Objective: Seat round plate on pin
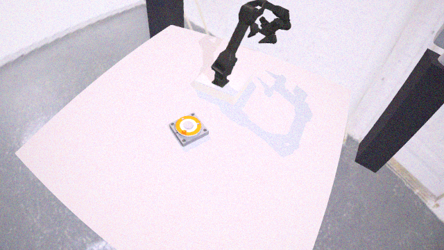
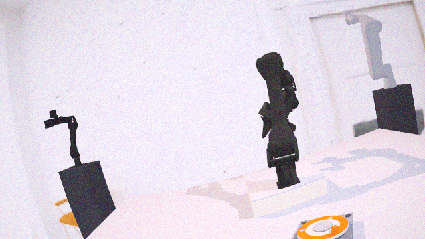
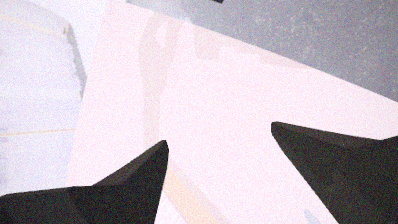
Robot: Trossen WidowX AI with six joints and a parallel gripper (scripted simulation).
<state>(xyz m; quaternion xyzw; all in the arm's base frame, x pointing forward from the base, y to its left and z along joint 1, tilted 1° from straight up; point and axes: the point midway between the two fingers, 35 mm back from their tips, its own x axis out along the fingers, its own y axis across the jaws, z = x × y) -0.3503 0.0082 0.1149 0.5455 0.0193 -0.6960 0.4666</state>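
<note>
The gripper hangs folded high above its mount with fingers spread wide on nothing, well apart from the round plate on its base mid-surface, seemingly riding the unseen pin

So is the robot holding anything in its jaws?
No, nothing. The gripper is open wide with only bare table between its jaws, raised far from the orange plate, which sits untouched on its base.

light: bright, washed-out | shadow: arm's, soft, on table | grain: heavy | edges: bowed
</note>
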